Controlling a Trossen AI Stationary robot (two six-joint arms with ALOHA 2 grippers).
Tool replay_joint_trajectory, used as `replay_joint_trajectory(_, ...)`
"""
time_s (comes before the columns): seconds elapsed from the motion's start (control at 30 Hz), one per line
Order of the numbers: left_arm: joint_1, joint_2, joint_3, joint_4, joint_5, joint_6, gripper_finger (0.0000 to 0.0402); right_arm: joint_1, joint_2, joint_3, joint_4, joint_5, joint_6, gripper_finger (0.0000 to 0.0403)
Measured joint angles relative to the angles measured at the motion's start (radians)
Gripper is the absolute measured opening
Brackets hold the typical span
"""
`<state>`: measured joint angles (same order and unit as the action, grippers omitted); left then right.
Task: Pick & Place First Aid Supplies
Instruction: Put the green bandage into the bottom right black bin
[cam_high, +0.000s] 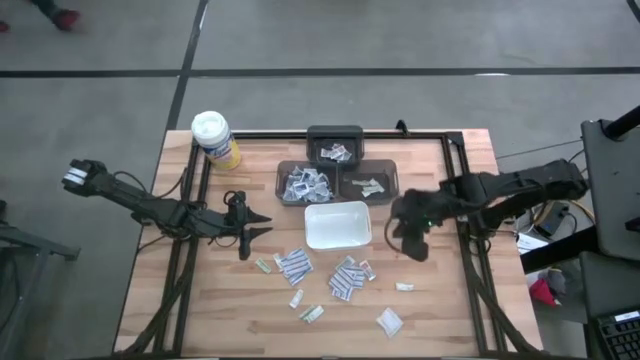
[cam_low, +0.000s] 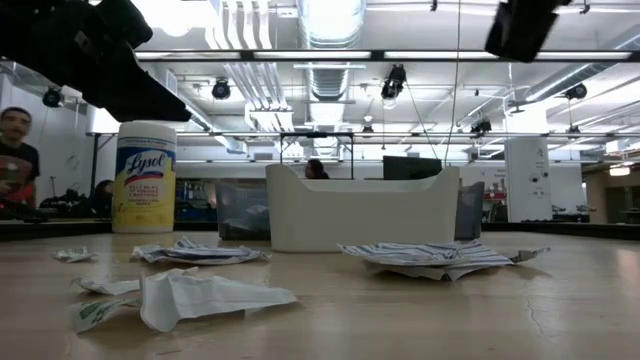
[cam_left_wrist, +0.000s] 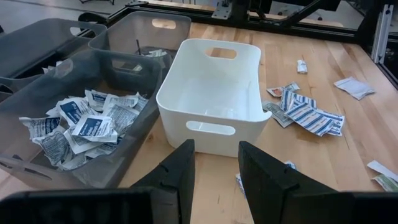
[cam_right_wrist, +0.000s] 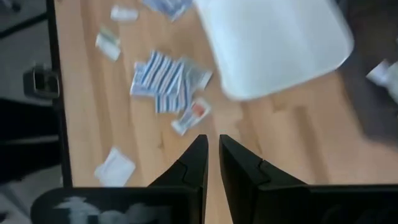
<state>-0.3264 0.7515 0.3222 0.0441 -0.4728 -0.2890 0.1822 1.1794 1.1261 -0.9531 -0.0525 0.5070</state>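
Left gripper (cam_high: 258, 229) hangs just left of the white tray (cam_high: 337, 226), fingers (cam_left_wrist: 176, 176) parted with nothing between them. Right gripper (cam_high: 398, 229) sits just right of the tray, above bare wood; its fingers (cam_right_wrist: 194, 163) are nearly together with a thin gap, empty.

First aid packets (cam_high: 345, 278) lie scattered on the table (cam_high: 450, 310) in front of the tray (striped ones in two loose piles); more fill the grey bins (cam_high: 303, 185) behind it. Tray interior looks empty from the left wrist view.

Right wrist view is motion-blurred, so packet print is unreadable. Low view cuts both arms off at the top edge; the Lysol canister (cam_low: 145, 177) stands at the back left.
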Motion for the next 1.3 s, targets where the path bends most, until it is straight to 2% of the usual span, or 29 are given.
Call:
replay_joint_trajectory(0.4,0.000,0.000,0.000,0.000,0.000,0.000,0.0117,0.123,0.000,-0.182,0.056,-0.013,0.085,0.0038)
replay_joint_trajectory(0.7,0.000,0.000,0.000,0.000,0.000,0.001,0.0117,0.184,0.000,-0.310,0.155,-0.129,0.135,0.0038)
replay_joint_trajectory(0.9,0.000,0.000,0.000,0.000,0.000,0.002,0.0117,0.220,0.000,-0.369,0.192,-0.159,0.278,0.0038)
replay_joint_trajectory(1.3,0.000,0.000,0.000,0.000,0.000,0.002,0.0117,0.246,0.000,-0.375,0.212,-0.237,0.602,0.0038)
